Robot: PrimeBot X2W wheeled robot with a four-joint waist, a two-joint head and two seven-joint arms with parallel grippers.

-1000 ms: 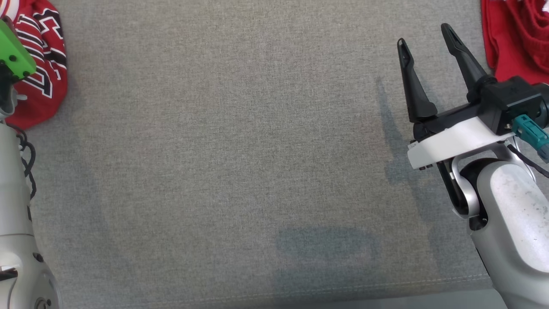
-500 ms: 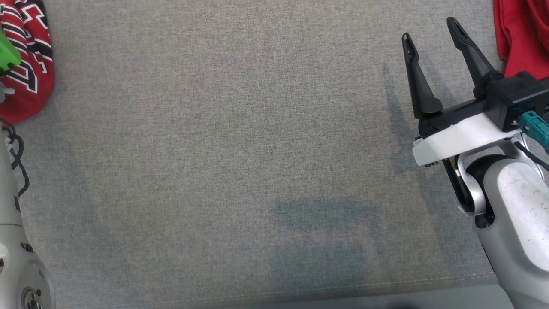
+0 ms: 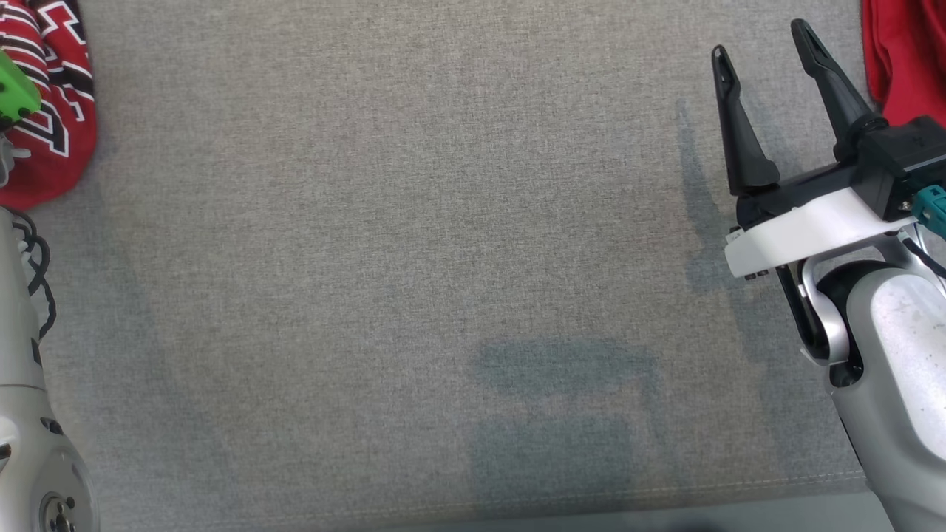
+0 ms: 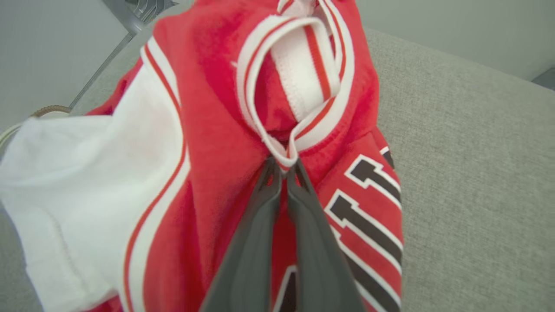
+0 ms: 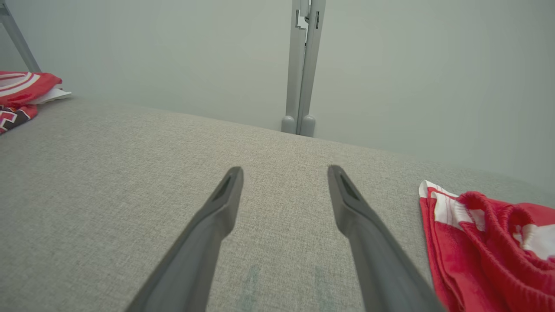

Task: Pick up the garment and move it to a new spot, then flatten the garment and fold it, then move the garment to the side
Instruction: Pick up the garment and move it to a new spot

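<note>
The garment (image 4: 208, 130) is a red jersey with white trim and black-and-white letters, bunched up on the grey cloth surface. My left gripper (image 4: 284, 167) is shut on its white-and-red ribbed collar edge, fingertips pinching the fold. In the head view the garment (image 3: 52, 111) lies at the far top left, under the left arm's green wrist piece (image 3: 13, 96). It also appears far to the left as the garment (image 5: 17, 86) in the right wrist view. My right gripper (image 3: 761, 43) stands open above bare cloth at the upper right, nothing between its fingers (image 5: 217, 225).
A second red-and-white piece of clothing (image 3: 905, 52) lies crumpled just right of the right gripper, seen close as the red clothing (image 5: 477, 242). The grey cloth surface (image 3: 414, 222) spreads wide between the arms. A grey metal post (image 5: 303, 65) stands at the far edge.
The head picture has shifted slightly, so the camera moved. The left jaws have closed on the collar. The right gripper stays open.
</note>
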